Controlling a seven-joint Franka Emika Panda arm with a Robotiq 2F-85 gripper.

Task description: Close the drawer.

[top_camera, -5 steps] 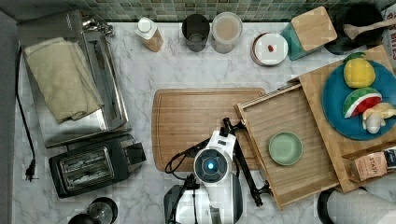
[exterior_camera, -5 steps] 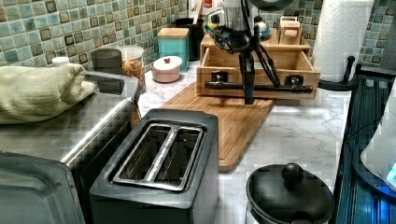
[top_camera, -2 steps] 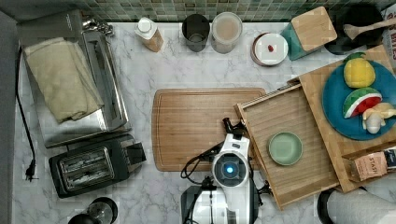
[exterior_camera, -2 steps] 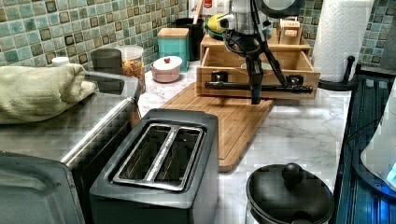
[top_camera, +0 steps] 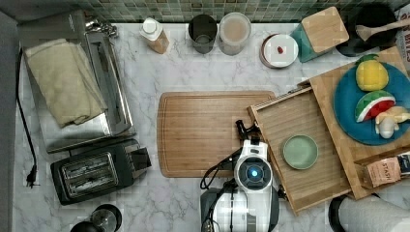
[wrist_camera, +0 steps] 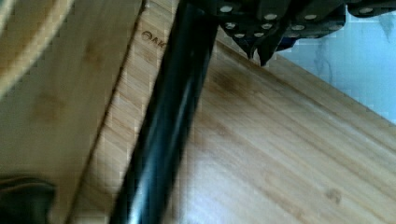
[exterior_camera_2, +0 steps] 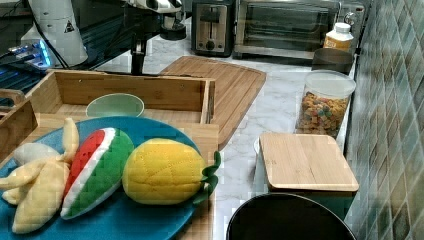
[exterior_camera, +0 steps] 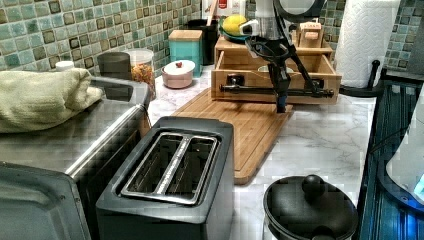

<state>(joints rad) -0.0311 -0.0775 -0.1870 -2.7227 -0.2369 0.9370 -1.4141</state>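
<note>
The drawer (top_camera: 295,116) stands pulled out of the bamboo shelf unit (top_camera: 338,140), with a green bowl (top_camera: 300,151) on its floor. A black bar handle (exterior_camera: 250,89) runs along the drawer front (exterior_camera: 310,82). My gripper (top_camera: 244,128) hangs fingers-down over the cutting board (top_camera: 208,130), right at the drawer front on its outer side. In the left view the gripper (exterior_camera: 281,100) reaches down across the handle. The wrist view has the handle (wrist_camera: 163,121) beside my gripper (wrist_camera: 259,53), whose tips are together and hold nothing. From the right view, the gripper (exterior_camera_2: 137,60) stands beyond the drawer (exterior_camera_2: 135,90).
A blue plate (top_camera: 353,111) of toy fruit sits on top of the shelf unit. A toaster (top_camera: 96,169) and a toaster oven (top_camera: 92,96) stand at the top view's left. Jars (top_camera: 234,31) and a teal box (top_camera: 321,31) line the tiled wall. A paper towel roll (exterior_camera: 367,40) stands beside the drawer.
My arm has shifted toward the top view's right, bringing the gripper closer to the drawer front. The drawer itself has moved slightly inward.
</note>
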